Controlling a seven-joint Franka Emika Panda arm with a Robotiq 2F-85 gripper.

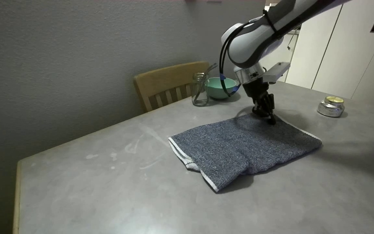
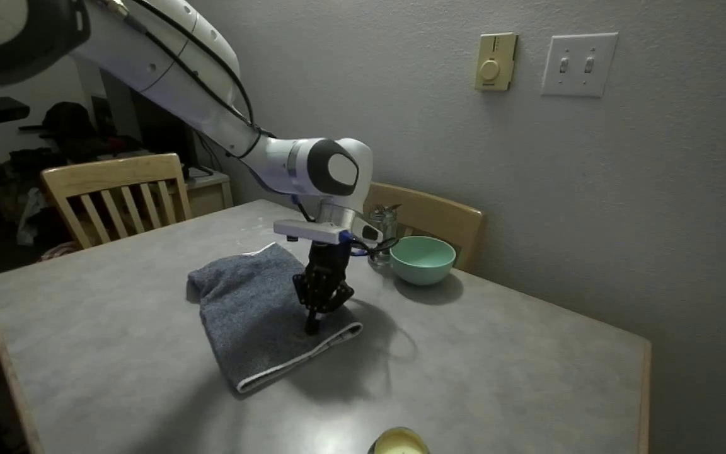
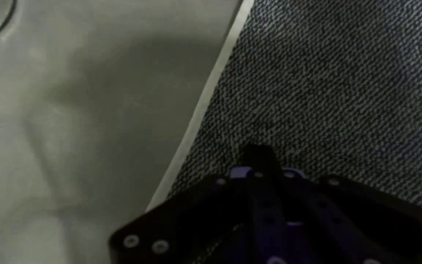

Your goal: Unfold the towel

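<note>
The towel (image 1: 232, 143) lies folded on the table, with its blue-grey face up and pale hems along its ends. In an exterior view, doubled layers show at one end, with a pale scrap of the inner face peeking out between them. It also shows in an exterior view (image 2: 256, 302) and in the wrist view (image 3: 324, 91). My gripper (image 1: 272, 121) points down at the towel near its hemmed end; it also shows in an exterior view (image 2: 312, 325). In the wrist view the fingertips (image 3: 259, 156) are together over the cloth, beside the pale hem. I see no cloth between them.
A green bowl (image 2: 423, 258) and a glass jar with utensils (image 1: 200, 92) stand by the wall side of the table (image 1: 109, 191). A silver candle jar (image 1: 331, 106) stands beyond the hemmed end. Wooden chairs (image 1: 170, 79) (image 2: 117, 195) stand at the table's edges.
</note>
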